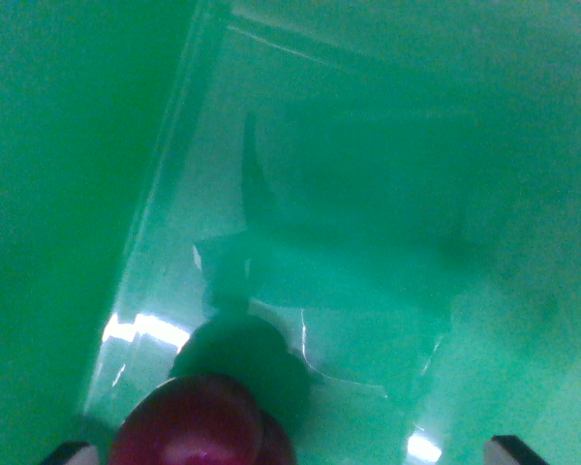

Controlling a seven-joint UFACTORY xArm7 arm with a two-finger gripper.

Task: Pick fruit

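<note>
Dark red fruit [201, 426] sat at the bottom edge of the wrist view, left of centre, over a glossy green surface [387, 194] with glare, between two gripper [295, 451] tips at the corners, jaws apart, contact unclear.

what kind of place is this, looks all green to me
Hard to say for sure: probably the inside of a glossy green bin or tray. A raised wall runs up the wrist view's left, glare shines off the floor, and a dark red fruit sits at the bottom edge.
</note>
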